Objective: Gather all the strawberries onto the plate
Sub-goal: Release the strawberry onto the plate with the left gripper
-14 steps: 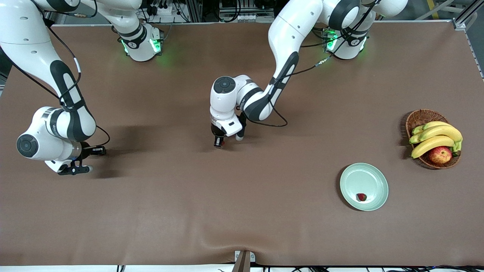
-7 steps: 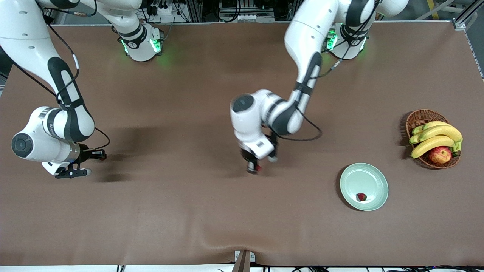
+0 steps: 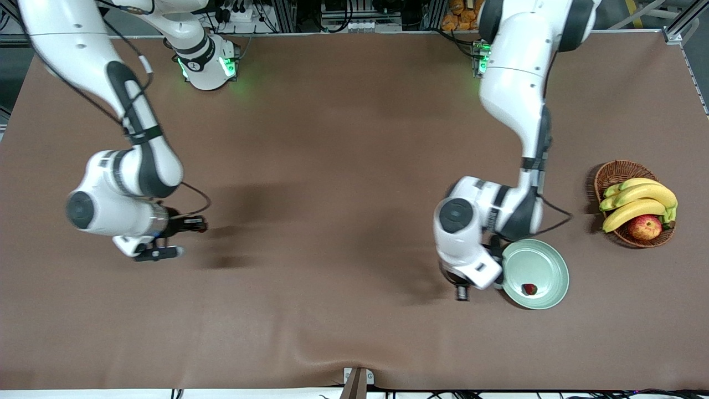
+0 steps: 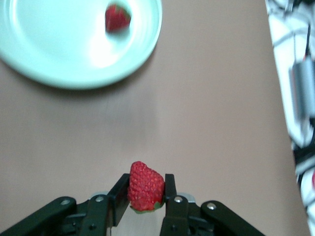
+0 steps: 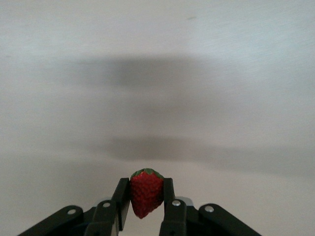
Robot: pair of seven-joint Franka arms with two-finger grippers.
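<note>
The pale green plate (image 3: 540, 259) lies toward the left arm's end of the table, with one strawberry (image 3: 530, 288) on it. My left gripper (image 3: 462, 293) hangs just beside the plate's rim, over bare table, on the side toward the right arm's end. In the left wrist view it (image 4: 146, 191) is shut on a second strawberry (image 4: 145, 186), with the plate (image 4: 64, 54) and its berry (image 4: 117, 18) ahead. My right gripper (image 3: 198, 226) is over the table toward the right arm's end. In the right wrist view it (image 5: 146, 195) is shut on a third strawberry (image 5: 146, 191).
A brown wicker basket (image 3: 614, 172) with bananas (image 3: 637, 202) and a red-yellow apple (image 3: 645, 227) stands past the plate at the left arm's end, a little farther from the front camera. Brown cloth covers the table.
My left arm has swung from the table's middle to the plate's edge, carrying its strawberry. My right arm has shifted toward the middle with its strawberry.
</note>
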